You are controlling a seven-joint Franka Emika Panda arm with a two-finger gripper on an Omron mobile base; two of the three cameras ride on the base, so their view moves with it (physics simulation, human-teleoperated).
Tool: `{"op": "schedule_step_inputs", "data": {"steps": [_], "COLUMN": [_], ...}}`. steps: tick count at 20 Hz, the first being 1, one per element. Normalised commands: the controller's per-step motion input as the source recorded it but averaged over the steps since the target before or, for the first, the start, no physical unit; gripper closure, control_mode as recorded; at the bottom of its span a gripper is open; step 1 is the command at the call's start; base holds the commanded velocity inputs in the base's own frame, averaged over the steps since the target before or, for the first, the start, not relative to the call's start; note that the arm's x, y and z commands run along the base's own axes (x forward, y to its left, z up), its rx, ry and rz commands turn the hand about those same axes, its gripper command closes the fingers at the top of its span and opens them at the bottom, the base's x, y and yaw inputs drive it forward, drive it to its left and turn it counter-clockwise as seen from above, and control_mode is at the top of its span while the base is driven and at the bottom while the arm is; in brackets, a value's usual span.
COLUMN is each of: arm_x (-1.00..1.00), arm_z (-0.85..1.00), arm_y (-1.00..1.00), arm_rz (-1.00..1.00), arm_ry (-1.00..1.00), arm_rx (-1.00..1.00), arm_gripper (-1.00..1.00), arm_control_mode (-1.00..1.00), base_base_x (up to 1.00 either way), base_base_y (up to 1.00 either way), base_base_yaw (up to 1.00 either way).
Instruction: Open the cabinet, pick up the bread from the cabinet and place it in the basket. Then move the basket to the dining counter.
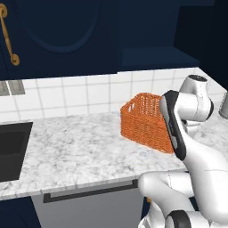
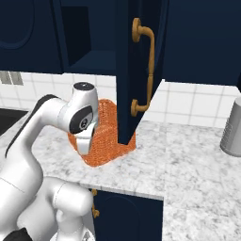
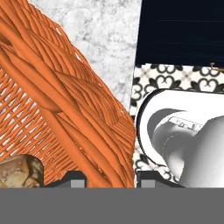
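- The basket [image 3: 65,109] wall sits right against the hand camera, its orange weave crossing the frame on a slant, with the bread [image 3: 19,170], a brown crusty lump, showing inside at the lower left.
- The gripper [image 3: 107,177] straddles the basket rim: one dark tip lies inside by the bread and the other outside, with the woven wall between them. I cannot tell whether the fingers are pinching the wall or are loose about it.
- The basket stands on the marble worktop [image 1: 75,147] near the tiled wall, just below the open cabinet [image 2: 136,70] door, whose brass handle [image 2: 146,70] hangs close above it.
- Judged by looks, the basket is light and fairly stiff, though the open mesh may flex under a pinch. The thick rim band seems the surest hold, and the bread could slide if the basket tips.
- A grey canister [image 2: 233,127] stands well apart on the worktop.
- No readable writing appears anywhere.
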Motion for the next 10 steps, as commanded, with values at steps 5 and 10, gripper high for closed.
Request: {"op": "schedule_step_inputs", "data": {"steps": [5,10], "arm_x": [-0.48,-0.64], "arm_z": [0.46,0.67], "arm_y": [0.05,0.0], "arm_rz": [0.04,0.0], "arm_ry": [-0.16,0.03], "arm_rx": [-0.02,0.03], "arm_gripper": [1.0,1.0], "arm_control_mode": [-1.0,-1.0], "base_base_x": [0.0,0.0], "base_base_y": [0.0,0.0], "base_base_yaw": [0.0,0.0]}}
